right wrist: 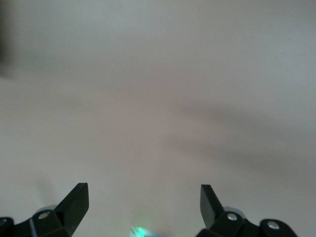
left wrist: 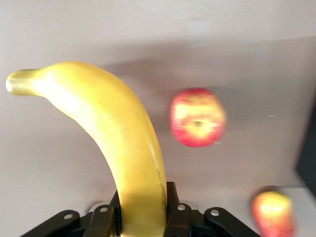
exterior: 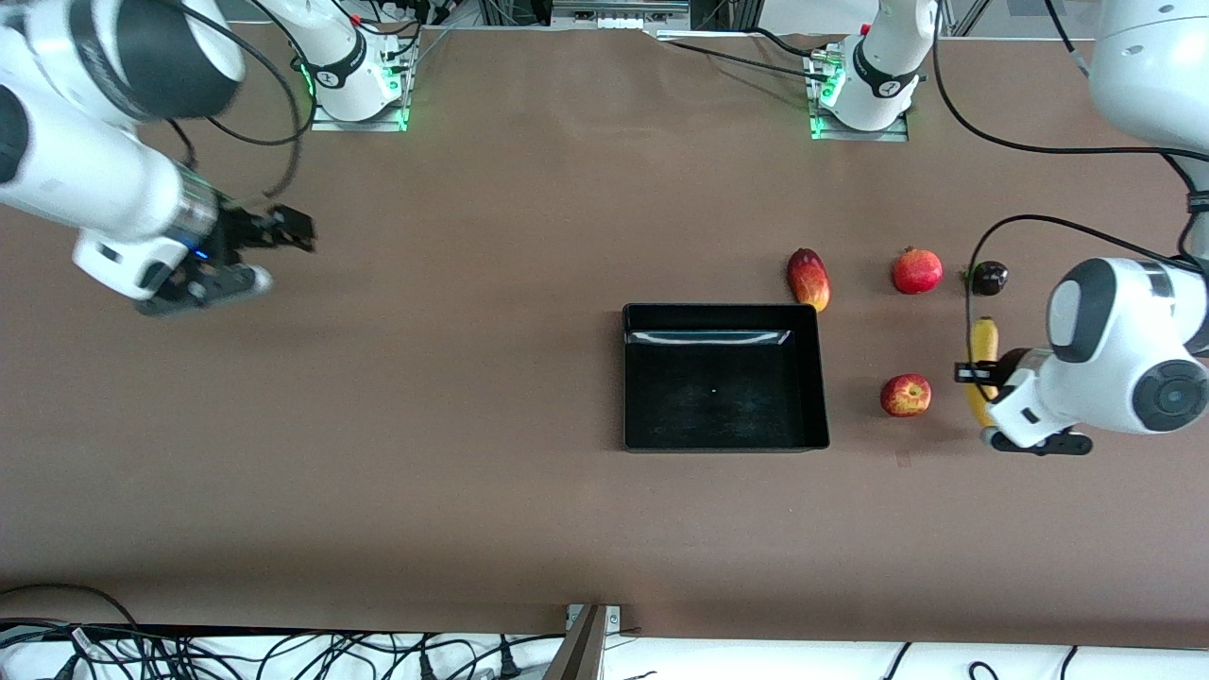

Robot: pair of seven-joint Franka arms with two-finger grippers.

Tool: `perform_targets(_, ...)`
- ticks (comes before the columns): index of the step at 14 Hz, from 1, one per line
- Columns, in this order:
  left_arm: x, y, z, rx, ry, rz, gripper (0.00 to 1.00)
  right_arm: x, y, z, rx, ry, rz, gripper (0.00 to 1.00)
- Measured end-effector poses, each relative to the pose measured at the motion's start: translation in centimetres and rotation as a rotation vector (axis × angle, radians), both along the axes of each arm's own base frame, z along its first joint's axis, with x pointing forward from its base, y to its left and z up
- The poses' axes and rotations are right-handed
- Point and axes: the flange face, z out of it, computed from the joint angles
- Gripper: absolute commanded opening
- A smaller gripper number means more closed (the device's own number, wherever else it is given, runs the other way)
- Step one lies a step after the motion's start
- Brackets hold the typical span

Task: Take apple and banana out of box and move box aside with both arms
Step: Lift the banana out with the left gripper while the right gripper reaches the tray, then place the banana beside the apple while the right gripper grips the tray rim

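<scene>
My left gripper (exterior: 982,376) is shut on the middle of the yellow banana (exterior: 985,342). In the left wrist view the fingers (left wrist: 170,197) clamp the banana (left wrist: 113,128) from both sides. The red apple with yellow patches (exterior: 906,395) lies on the table between the banana and the black box (exterior: 631,378), and it shows beside the banana (left wrist: 198,117). The box is empty. My right gripper (exterior: 279,253) hangs open over bare table at the right arm's end, with nothing between its fingertips (right wrist: 143,197).
A red and yellow mango-like fruit (exterior: 808,279), a red round fruit (exterior: 917,270) and a small dark fruit (exterior: 990,278) lie in a row farther from the front camera than the apple. Cables run along the table's near edge.
</scene>
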Motion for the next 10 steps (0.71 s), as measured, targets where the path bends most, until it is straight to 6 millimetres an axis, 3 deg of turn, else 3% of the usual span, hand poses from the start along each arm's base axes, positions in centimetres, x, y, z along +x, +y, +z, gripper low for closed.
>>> perform_targets(2, -0.6, 2.4, -3.1, -0.014, -0.024, -0.024, 0.0, 2.4, 6.3, -3.1, 0.025, -0.021, -0.055, 1.0)
perform_targets(5, -2.2, 2.3, -8.9, -0.017, -0.051, -0.062, 0.0, 4.1, 16.6, -8.1, 0.053, -0.126, -0.14, 1.0)
perform_targets(7, -3.0, 1.5, -10.9, -0.027, -0.062, -0.081, 0.0, 3.5, 22.5, -10.9, 0.091, -0.197, -0.158, 1.0)
perform_targets(10, -3.2, 1.3, -11.5, -0.027, -0.07, -0.089, 0.0, 0.7, 30.0, -14.7, 0.138, -0.249, -0.208, 1.0)
